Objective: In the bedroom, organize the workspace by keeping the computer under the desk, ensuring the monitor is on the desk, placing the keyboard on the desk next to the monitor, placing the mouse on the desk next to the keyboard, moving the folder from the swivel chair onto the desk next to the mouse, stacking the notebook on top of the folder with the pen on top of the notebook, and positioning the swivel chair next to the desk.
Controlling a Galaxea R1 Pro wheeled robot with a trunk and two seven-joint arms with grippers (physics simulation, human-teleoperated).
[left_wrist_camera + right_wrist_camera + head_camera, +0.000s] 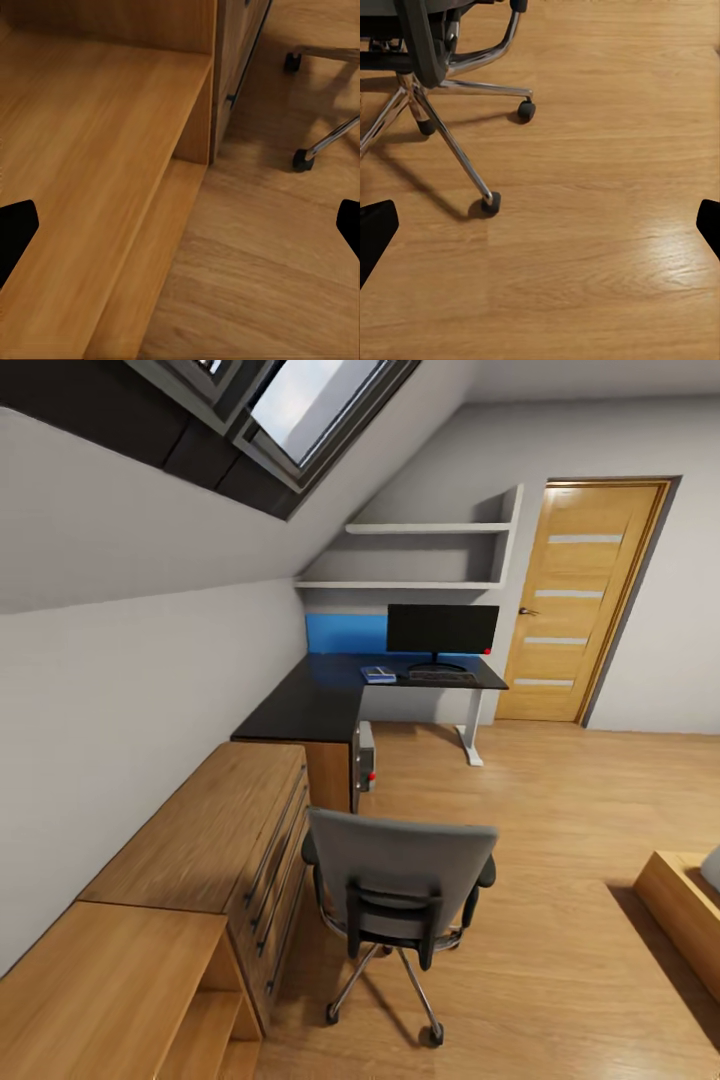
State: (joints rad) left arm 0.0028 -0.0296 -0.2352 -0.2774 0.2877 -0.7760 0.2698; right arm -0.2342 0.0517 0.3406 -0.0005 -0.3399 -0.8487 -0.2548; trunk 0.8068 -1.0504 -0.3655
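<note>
The monitor (pixel 442 630), keyboard (pixel 441 676) and blue folder (pixel 378 674) sit on the desk (pixel 310 705), the computer (pixel 365 756) beneath it, so the step in hand looks like bringing the swivel chair (pixel 400 885) alongside. Both the left gripper (pixel 180 225) and the right gripper (pixel 540 225) hang spread wide and empty above the floor (pixel 607 225). Next, I judge, comes reaching the chair's back and pushing it deskward.

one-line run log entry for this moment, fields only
stage: approach | swivel chair: beside wooden dresser, apart from desk | monitor, keyboard, folder: on desk | left gripper: open, empty | right gripper: open, empty
</note>
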